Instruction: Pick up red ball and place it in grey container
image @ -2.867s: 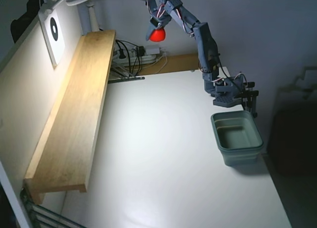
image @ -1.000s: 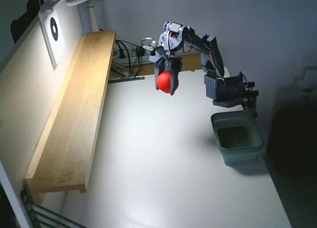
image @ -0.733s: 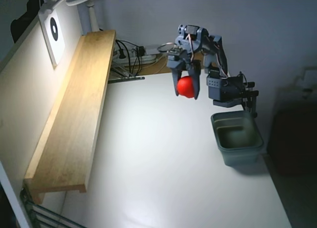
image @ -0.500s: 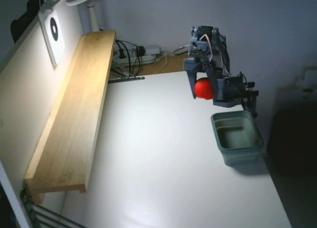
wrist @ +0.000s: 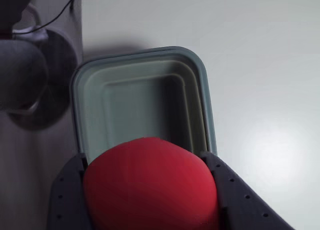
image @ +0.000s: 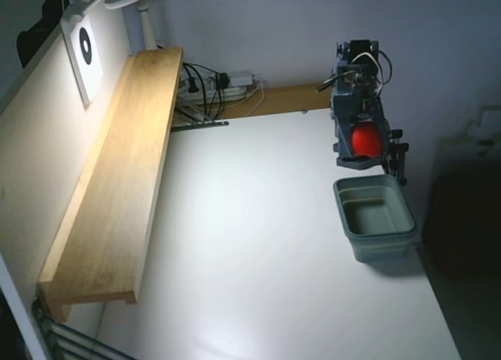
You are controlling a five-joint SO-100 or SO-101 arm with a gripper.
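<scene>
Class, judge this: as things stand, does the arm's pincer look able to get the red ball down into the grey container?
Probably yes. The pincer grips the red ball above the grey container, whose inside looks empty, with nothing visible between them.

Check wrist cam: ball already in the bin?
No. In the wrist view the red ball is clamped between the fingers of the gripper, above the empty grey container.

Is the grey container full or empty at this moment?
Empty. The wrist view shows the container's bare floor, and the red ball is clamped in the hand above it.
</scene>
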